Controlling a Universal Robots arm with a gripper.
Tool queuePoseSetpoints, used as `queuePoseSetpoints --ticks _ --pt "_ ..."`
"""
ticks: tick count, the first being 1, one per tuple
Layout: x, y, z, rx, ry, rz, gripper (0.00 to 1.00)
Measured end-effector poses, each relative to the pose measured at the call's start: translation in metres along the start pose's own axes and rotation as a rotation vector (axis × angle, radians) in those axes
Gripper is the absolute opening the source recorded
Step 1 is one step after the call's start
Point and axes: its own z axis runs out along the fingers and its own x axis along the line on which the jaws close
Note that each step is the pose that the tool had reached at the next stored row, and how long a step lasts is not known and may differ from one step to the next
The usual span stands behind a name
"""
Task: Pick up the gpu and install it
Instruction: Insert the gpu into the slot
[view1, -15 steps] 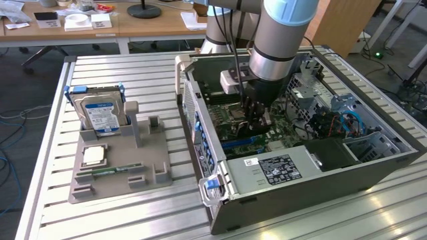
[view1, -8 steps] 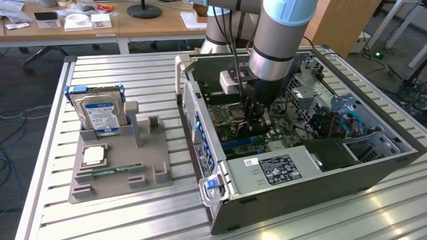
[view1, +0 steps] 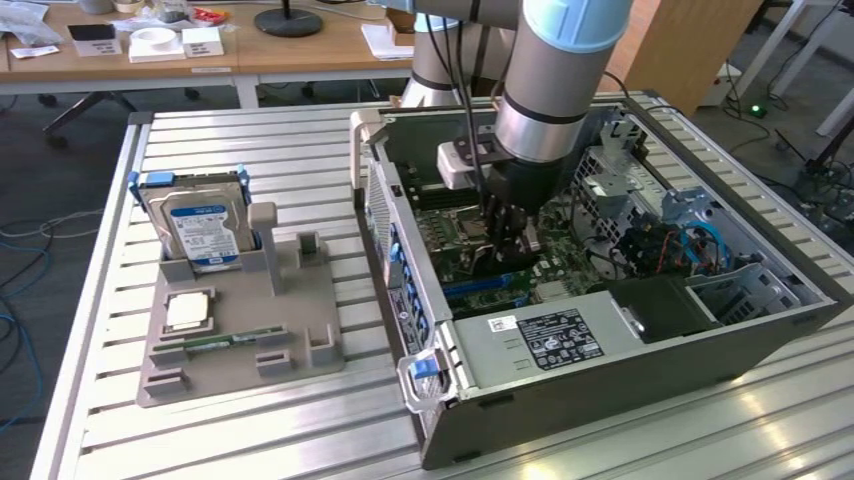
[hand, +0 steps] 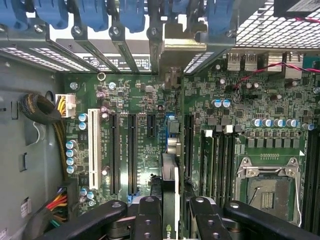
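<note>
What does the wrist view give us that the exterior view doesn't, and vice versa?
Wrist view: the gpu edge-on, clamped in the pincer, near the black and white expansion slots. Exterior view: the hard drive upright in the grey parts holder, beside the open case. Shared: the pincer inside the case, over the motherboard.

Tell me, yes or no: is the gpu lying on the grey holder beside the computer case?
No, the hand grips the gpu edge-on above the motherboard inside the open case.
</note>
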Motion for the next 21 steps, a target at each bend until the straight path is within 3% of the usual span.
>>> queuePoseSetpoints --ticks 5,21 --pt "0.0000 0.0006 0.0000 0.0000 0.0025 0.001 0.26" --pt "0.0001 0.0046 0.0007 0.0002 0.0023 0.001 0.26"
